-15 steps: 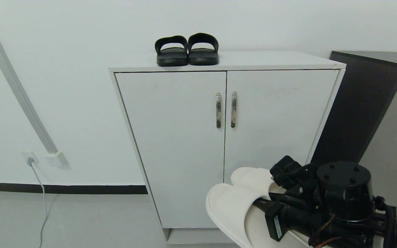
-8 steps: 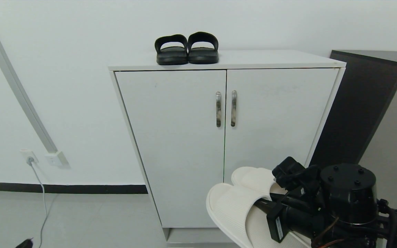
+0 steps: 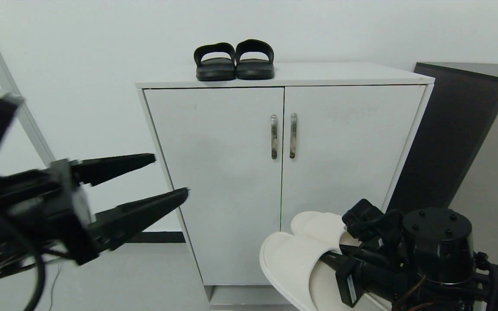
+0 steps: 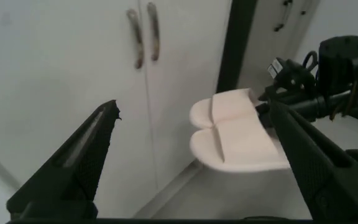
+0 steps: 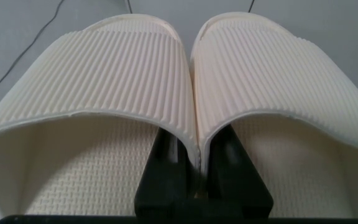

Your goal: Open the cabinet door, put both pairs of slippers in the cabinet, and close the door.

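Obs.: cabinet point(image 3: 214, 181) stands against the wall, both doors shut. Two upright bar handles sit side by side at the centre seam, left handle point(image 3: 274, 137) and right handle point(image 3: 293, 136), close together but apart.

Black slippers point(image 3: 234, 62): paired, on the cabinet top toward its left half, toes facing the wall.

White slippers point(image 3: 294, 259): paired, held off the floor low in front of the right door. The right pincer point(image 5: 199, 177) is clamped on them: its two fingers reach in under the straps and pinch the adjoining inner walls together.

Left pincer point(image 3: 170, 175): jaws spread wide, nothing between them. It hangs out to the left of the cabinet at about mid-door height, well apart from the handles, tips pointing toward the cabinet.

Dark cabinet point(image 3: 448, 129) stands just beside the white one on the right.

Judged step: door opening, not yet begun; nothing is stowed.

Method notes:
- Take the left handle, since the right door has the loaded arm in front of it
- The jaws stand roughly one above the other in the head view, but they likely need little or no wrist roll to close sideways across the upright bar
- Narrow the opening on approach; the neighbouring handle leaves little room, and a wide jaw could catch both bars
- Grip mid-bar, then pull along an arc about the door's outer edge, not straight back
- Keep the right arm low and motionless so the slipper pair does not slip
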{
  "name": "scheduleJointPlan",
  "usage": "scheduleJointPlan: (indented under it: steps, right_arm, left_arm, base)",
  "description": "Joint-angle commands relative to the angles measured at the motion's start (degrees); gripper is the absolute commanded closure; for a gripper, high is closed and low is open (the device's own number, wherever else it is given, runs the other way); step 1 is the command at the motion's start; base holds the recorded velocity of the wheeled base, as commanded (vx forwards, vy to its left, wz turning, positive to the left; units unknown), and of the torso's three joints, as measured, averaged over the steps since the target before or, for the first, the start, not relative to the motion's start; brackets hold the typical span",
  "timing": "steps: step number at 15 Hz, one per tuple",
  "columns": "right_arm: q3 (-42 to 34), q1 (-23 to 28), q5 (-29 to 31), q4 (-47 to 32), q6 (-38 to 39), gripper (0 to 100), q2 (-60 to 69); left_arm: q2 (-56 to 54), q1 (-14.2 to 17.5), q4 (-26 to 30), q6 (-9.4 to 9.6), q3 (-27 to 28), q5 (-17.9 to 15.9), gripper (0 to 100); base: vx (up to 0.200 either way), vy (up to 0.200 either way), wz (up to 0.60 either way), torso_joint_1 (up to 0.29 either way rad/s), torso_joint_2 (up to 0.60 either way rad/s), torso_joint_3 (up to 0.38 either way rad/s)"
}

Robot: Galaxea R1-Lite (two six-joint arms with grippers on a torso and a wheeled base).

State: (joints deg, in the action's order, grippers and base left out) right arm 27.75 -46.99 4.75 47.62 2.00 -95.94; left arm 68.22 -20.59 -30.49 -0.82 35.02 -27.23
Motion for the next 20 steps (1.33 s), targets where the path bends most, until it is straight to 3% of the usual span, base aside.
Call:
scheduleJointPlan:
  steps: [1, 4, 6, 7, 11, 14, 16, 20]
  right_arm:
    - [0.0, 0.0, 0.0, 0.0, 0.0, 100, 0.2]
    - [-0.1, 0.0, 0.0, 0.7, 0.0, 100, 0.2]
    - [-0.1, 0.0, 0.0, 0.7, 0.0, 100, 0.1]
    - [-0.1, 0.0, 0.0, 0.7, 0.0, 100, 0.1]
    - [-0.2, 0.0, 0.1, 0.7, 0.0, 100, 0.3]
    - [-0.3, 0.1, 0.0, 0.7, 0.1, 100, 0.1]
    - [-0.3, 0.1, 0.0, 0.8, 0.1, 100, 0.1]
    - [-0.2, 0.1, -0.1, 0.8, 0.1, 100, 0.0]
  left_arm:
    - [14.8, -8.0, -4.9, -3.31, 7.7, -0.2, 0]
    - [22.8, -11.9, -4.8, -8.15, 16.3, -1.3, 0]
    - [27.1, -12.0, -4.3, -12.45, 22.4, -7.5, 0]
    - [29.0, -12.2, -4.2, -14.30, 24.9, -9.0, 0]
    - [36.9, -12.6, -4.6, -18.96, 33.6, -9.0, 0]
    - [41.0, -12.4, -4.1, -20.98, 40.1, -7.3, 0]
    - [43.1, -12.4, -4.1, -21.33, 43.2, -3.3, 0]
    - [44.1, -12.2, -0.8, -21.33, 45.6, 1.7, 0]
  base:
    - [0.000, 0.000, 0.00, 0.000, 0.00, 0.000]
    - [0.000, 0.000, 0.00, 0.000, 0.00, 0.000]
    - [0.000, 0.000, 0.00, 0.000, 0.00, 0.000]
    - [0.000, 0.000, 0.00, 0.000, 0.00, 0.000]
    - [0.000, 0.000, 0.00, 0.000, 0.00, 0.000]
    - [0.000, 0.000, 0.00, 0.000, 0.00, 0.000]
    - [0.000, 0.000, 0.00, 0.000, 0.00, 0.000]
    - [0.000, 0.000, 0.00, 0.000, 0.00, 0.000]
